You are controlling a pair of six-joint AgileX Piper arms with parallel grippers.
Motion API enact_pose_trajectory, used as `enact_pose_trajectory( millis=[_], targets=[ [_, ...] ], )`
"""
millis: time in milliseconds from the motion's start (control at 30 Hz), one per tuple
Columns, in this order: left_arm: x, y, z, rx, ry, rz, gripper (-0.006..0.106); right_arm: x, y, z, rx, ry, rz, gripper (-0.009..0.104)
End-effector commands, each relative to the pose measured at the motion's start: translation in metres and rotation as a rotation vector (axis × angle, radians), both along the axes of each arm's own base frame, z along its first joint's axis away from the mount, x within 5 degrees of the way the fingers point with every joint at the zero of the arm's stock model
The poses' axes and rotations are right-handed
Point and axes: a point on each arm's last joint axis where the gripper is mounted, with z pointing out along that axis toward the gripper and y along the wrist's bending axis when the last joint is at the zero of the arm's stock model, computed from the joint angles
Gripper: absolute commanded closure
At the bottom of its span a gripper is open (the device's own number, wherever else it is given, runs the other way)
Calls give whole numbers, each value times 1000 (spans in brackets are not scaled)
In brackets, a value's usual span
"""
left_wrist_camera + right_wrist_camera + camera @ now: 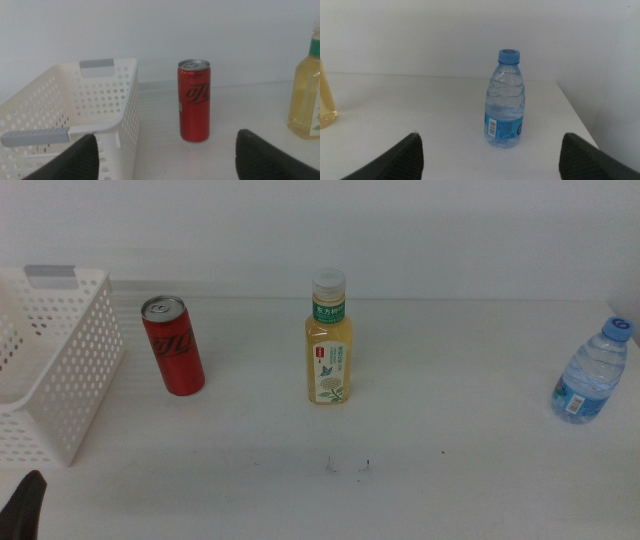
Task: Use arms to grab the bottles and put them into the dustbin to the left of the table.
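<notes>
A: What is on the wide white tabletop point(420, 490)?

B: Three drinks, all upright. The yellow plastic tea bottle point(329, 345) with white cap and green neck label stands near the middle. The slim red soda can point(173, 346) stands to its left, near the basket but not touching it. The small clear water bottle point(592, 372) with blue cap and blue label stands far at the right, close to the table's edge. Behind the table there is a plain white wall point(400, 230), and the surface has a few tiny dark specks in front of the tea bottle.

A: And the container?

B: The white rectangular plastic basket point(60, 380) with round holes in its walls sits at the left side of the table. It has a grey tab on its rim. I see nothing inside, as far as its interior shows.

A: The grippers?

B: The left gripper point(165, 157) is low at the front left, facing the can, with its jaws wide apart. The right gripper point(490, 157) faces the water bottle, also spread apart and holding nothing.
</notes>
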Motion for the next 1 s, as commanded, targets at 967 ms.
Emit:
enact_pose_trajectory(
  millis=[967],
  targets=[
    [89,-25,-18,9,145,-110,7,0,-1,0,-10,-14,-7,16]
  ],
)
